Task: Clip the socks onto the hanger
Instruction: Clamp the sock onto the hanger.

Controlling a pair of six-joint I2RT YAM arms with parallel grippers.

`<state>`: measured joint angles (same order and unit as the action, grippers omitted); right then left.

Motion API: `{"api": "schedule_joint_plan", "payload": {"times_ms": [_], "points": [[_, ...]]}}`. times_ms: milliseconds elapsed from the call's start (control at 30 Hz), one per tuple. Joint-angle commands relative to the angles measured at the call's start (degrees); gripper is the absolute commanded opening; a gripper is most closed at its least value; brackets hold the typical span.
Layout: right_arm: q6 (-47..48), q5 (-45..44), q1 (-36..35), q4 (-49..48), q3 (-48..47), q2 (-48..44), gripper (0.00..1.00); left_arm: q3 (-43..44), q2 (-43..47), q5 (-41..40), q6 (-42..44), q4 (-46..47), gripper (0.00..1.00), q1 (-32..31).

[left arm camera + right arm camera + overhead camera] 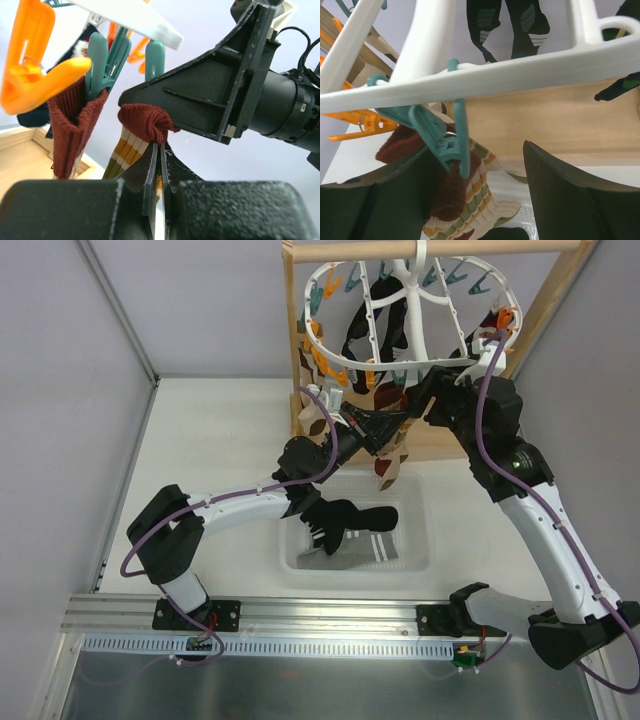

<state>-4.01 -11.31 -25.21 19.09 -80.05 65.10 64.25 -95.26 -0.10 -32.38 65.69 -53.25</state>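
Up at the far edge of the table, both arms meet under the hanger [322, 348]. The left gripper [159, 150] is clenched tight on the striped sock [147, 122], pinching it just below the dark red cuff and holding that cuff up towards the ring. The sock's long axis runs straight down: cuff on top, cream and brown stripes trailing below the fingers.

The right gripper [475, 150] is released, its jaws standing wide, one on each side of the teal clothespin [447, 137]. That pin dangles from the hanger's white bar, with its own length pointing down at the cuff. From the right wrist view its lower end sits against the red knit, and I can't tell from here whether it truly bites the fabric or only rests on it.

So here's the relation that matters: cuff directly beneath the pin, pin directly between the right jaws, and the left arm feeding from below. The right arm is the nearer one to the pin, so by my reckoning any squeezing falls to it.

Just beside, another dark red sock [70, 125] hangs already clamped in a teal pin. Back towards the near edge, the white basket [420, 560] holds more socks. The wooden frame [560, 120] stands behind it all.
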Motion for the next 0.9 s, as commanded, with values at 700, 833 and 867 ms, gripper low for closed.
{"api": "schedule_joint_plan", "payload": {"times_ms": [700,833,867], "points": [[3.2,-2.0,0.3,8.6,-5.6,-11.6,1.0,-1.6,4.6,0.5,0.9,3.3,0.0,1.4],[3.1,-3.3,0.3,9.5,-2.6,-15.1,1.0,-1.9,5.8,1.4,1.4,1.9,0.02,1.8],[3.3,-3.6,0.2,9.8,-1.8,-15.9,1.0,-1.9,6.1,1.8,1.7,1.4,0.05,1.8]]}}
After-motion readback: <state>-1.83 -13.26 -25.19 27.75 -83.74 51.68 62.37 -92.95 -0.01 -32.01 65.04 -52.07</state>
